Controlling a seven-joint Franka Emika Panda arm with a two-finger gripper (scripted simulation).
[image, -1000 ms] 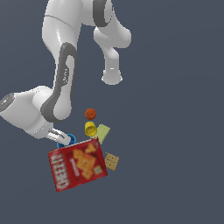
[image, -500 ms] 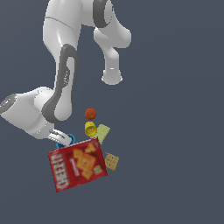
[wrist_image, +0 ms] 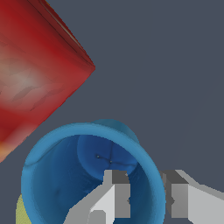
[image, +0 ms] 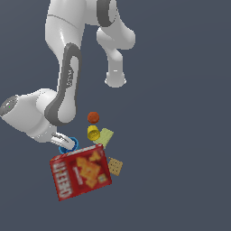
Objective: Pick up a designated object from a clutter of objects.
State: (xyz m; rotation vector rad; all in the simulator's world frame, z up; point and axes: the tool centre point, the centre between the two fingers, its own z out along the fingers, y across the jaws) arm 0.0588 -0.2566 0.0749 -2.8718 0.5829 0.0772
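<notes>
Hand (wrist_image: 142, 197) straddles the blue cup's (wrist_image: 65, 175) rim beside the red box (wrist_image: 35, 74), fingers seemingly pinching its wall; lifting clear remains

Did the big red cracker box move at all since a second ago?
Yes. The red cracker box has shifted slightly beside the tan square, with the blue cup at its upper corner in the exterior view.

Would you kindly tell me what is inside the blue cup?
One gripper finger reaches inside the blue cup, the other outside its wall. Its visible floor is bare; the finger covers part of the interior.
</notes>
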